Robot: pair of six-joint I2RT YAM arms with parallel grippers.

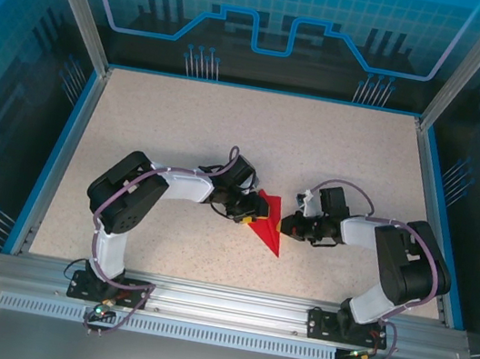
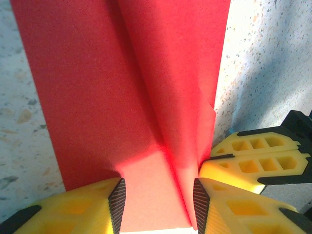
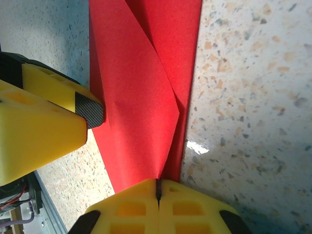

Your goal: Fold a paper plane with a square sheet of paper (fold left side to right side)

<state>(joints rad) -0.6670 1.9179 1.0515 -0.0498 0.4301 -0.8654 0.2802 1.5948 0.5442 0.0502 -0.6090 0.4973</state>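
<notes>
- The paper plane (image 1: pixel 266 230) lies on the speckled beige surface (image 1: pixel 183 133), about in the middle between left and right and nearer to the near edge than to the far one.
- In the top view it is a bright red pointed shape; its sharp tip points to the near right.
- The left pincer (image 1: pixel 248 211) touches the left side of the paper, and the right pincer (image 1: pixel 289 231) touches its right side. The two arms reach toward each other from the two sides.
- In the left wrist view, the left pincer (image 2: pixel 158 195) has its two yellow fingers apart, and the red paper goes between their black pads. A raised fold of the paper runs from the far part down to the gap, close to the right pad.
- I cannot tell whether these pads press the paper down or only stand just beside it.
- In the same view, the yellow fingers (image 2: pixel 253 163) of the right pincer are at the right edge of the paper, one against the other.
- In the right wrist view, the right pincer (image 3: pixel 158 184) has its fingers together, with only a thin line between them, and the narrow end of a folded flap goes into this line. So it is clamped on the paper.
- There one finger of the left pincer meets the left edge of the paper with its black pad (image 3: pixel 90 109).
</notes>
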